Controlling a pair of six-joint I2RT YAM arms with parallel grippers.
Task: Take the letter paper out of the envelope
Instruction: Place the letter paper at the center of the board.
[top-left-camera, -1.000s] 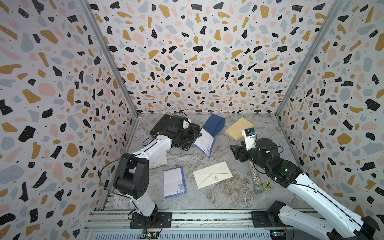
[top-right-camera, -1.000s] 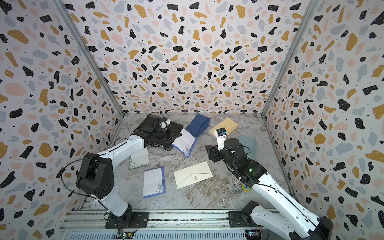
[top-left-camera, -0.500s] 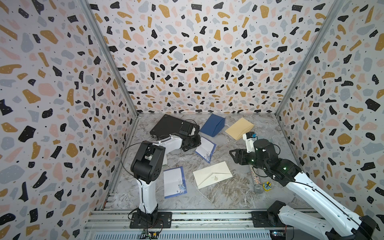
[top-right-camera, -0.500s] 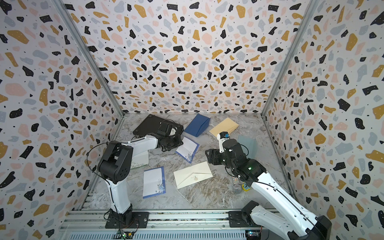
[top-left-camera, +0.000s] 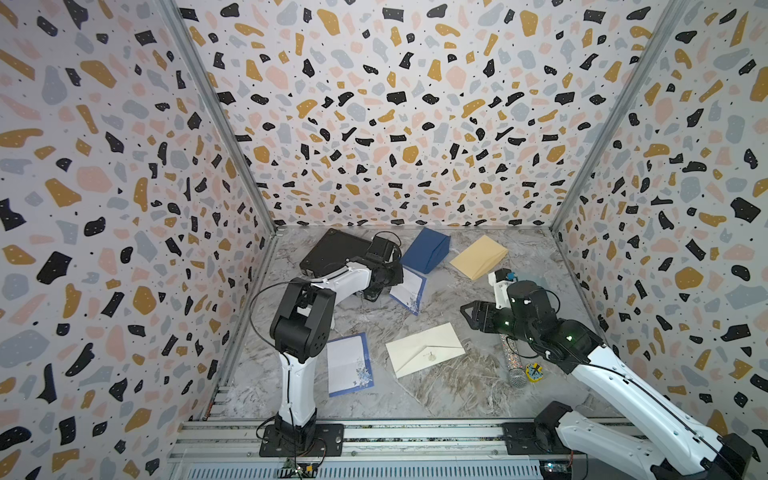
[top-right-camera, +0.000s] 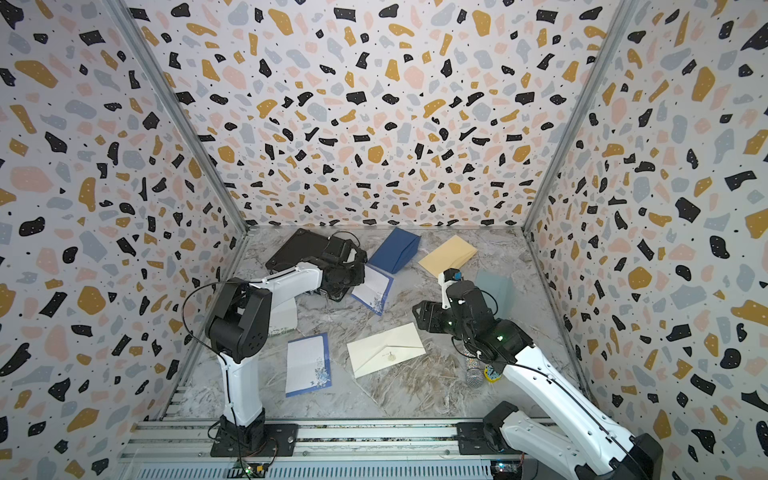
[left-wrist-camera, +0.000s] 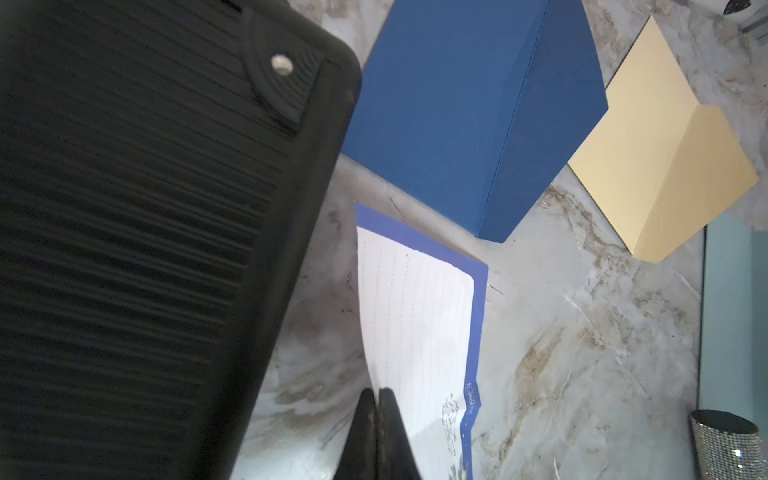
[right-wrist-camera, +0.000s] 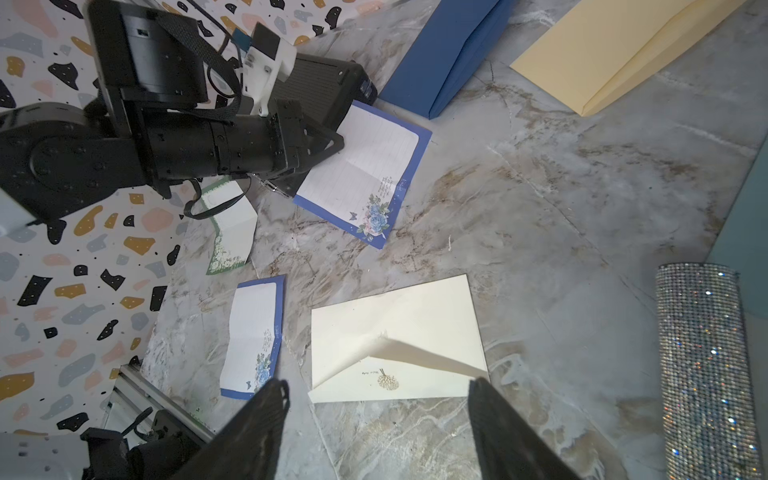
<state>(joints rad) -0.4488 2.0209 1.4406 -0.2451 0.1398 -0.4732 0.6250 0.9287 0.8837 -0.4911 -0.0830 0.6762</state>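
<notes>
Pinching one edge of the letter paper (left-wrist-camera: 415, 324), the left gripper (left-wrist-camera: 377, 415) had its jaws pressed tight together. The paper sat outside the blue envelope (top-left-camera: 426, 255), just beside it and next to a black case (top-left-camera: 336, 253). The right gripper (right-wrist-camera: 378, 384) hung wide and empty above a cream envelope (top-left-camera: 424, 349), whose flap was folded over.

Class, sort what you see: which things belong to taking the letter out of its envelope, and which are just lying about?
Job: left gripper, shut on the letter paper; blue envelope beside it, likely its own.
Lying about: black case, glitter microphone, yellow envelope, second blue-bordered sheet.
</notes>
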